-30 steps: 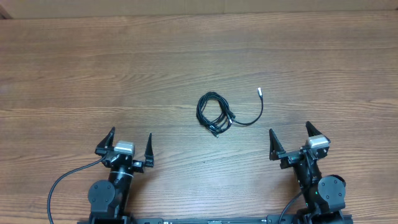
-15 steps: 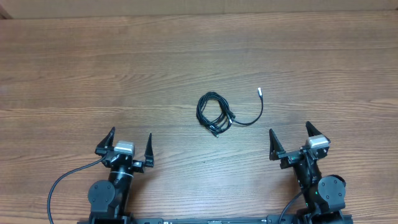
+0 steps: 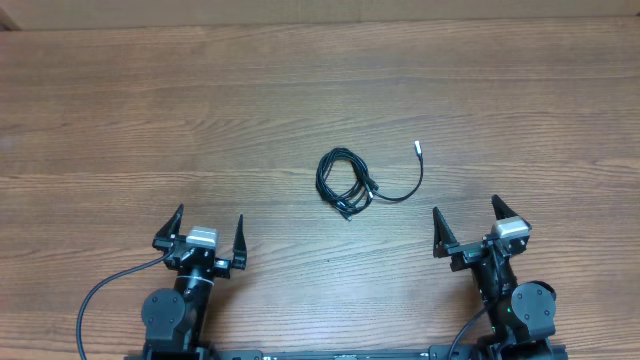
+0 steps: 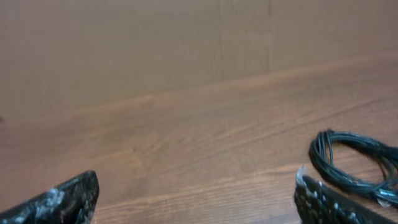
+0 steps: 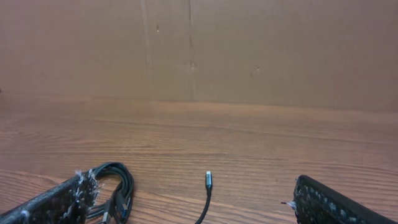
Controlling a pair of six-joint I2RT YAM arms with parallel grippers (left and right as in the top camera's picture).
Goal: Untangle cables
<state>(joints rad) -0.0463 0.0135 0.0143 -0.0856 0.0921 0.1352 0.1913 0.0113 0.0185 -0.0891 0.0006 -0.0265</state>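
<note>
cables (image 3: pixel 348 182) seen coiled at centre, plug tip (image 3: pixel 417 147) trailed far-right | left gripper (image 3: pixel 210 215), right gripper (image 3: pixel 466 207) spread wide, nothing grasped | coil cut off in both wrist views

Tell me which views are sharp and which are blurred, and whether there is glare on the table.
Overhead: sharp, evenly lit, no strong glare on the table; the cables read clearly. Left wrist: blurred overall, the cables soft. Right wrist: sharper, the wood grain and plug tip distinct.
</note>
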